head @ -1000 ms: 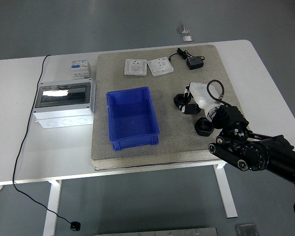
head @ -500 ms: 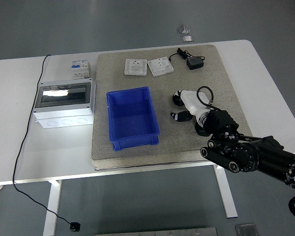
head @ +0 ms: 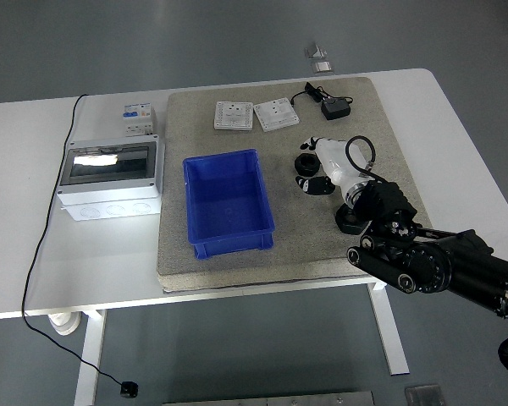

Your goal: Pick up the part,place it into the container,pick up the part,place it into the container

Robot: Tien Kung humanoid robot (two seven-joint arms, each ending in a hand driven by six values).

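Observation:
The blue container (head: 229,203) stands empty on the grey mat (head: 279,245), left of centre. A black round part (head: 349,222) lies on the mat to its right, partly under my right wrist. My right hand (head: 315,172) is white with dark fingertips (head: 306,161). It reaches in from the lower right and has its fingers on either side of a second black round part. Its fingers are spread and hold nothing that I can see. My left arm is out of view.
Two white switch plates (head: 256,115) and a black adapter with a cord (head: 334,107) lie at the mat's far edge. A grey enclosure box (head: 110,178) and a small breaker (head: 138,118) stand on the white table (head: 457,127) at the left. A black cable (head: 46,228) runs off the table's left side.
My right hand swung left and toward the near edge, then moved back up and slightly right. The black round part under my wrist and the container have not moved.

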